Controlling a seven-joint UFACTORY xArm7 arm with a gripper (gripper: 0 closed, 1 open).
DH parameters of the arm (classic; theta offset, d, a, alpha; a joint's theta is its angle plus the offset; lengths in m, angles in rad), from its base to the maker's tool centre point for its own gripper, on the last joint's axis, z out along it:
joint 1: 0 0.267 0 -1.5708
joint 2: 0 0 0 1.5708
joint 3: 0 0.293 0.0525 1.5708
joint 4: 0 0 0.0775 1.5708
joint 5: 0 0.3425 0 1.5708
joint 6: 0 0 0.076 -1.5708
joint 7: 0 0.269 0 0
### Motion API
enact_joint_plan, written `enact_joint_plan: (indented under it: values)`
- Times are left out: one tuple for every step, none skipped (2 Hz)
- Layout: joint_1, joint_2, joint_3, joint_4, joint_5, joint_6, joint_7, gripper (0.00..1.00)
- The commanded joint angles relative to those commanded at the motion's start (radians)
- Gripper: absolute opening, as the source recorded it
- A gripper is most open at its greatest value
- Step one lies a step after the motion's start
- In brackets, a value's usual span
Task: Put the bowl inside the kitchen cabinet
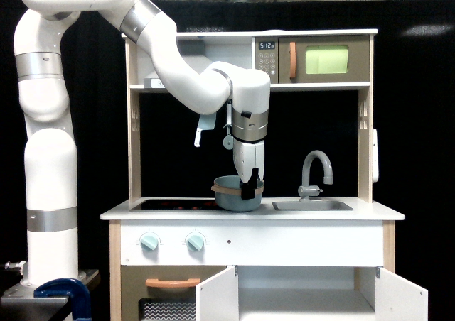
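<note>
The grey-blue bowl (234,195) with its tan rim band sits tilted on the counter, between the black stovetop and the sink. My gripper (248,187) comes down from above and is shut on the bowl's right rim, one dark finger showing on the outside wall. The kitchen cabinet (306,292) is below the counter at the bottom right, both white doors swung open and its pale interior showing.
A grey faucet (316,170) and sink (311,205) stand right of the bowl. Utensils (204,129) hang behind my arm. The green-windowed microwave (323,60) sits on the upper shelf. Two knobs (172,241) and the oven door handle (173,283) are at lower left.
</note>
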Motion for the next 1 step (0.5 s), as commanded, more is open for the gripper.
enact_joint_plan:
  values:
    - [-0.105, -0.093, -0.075, 0.028, -0.120, 0.165, -0.035, 0.00]
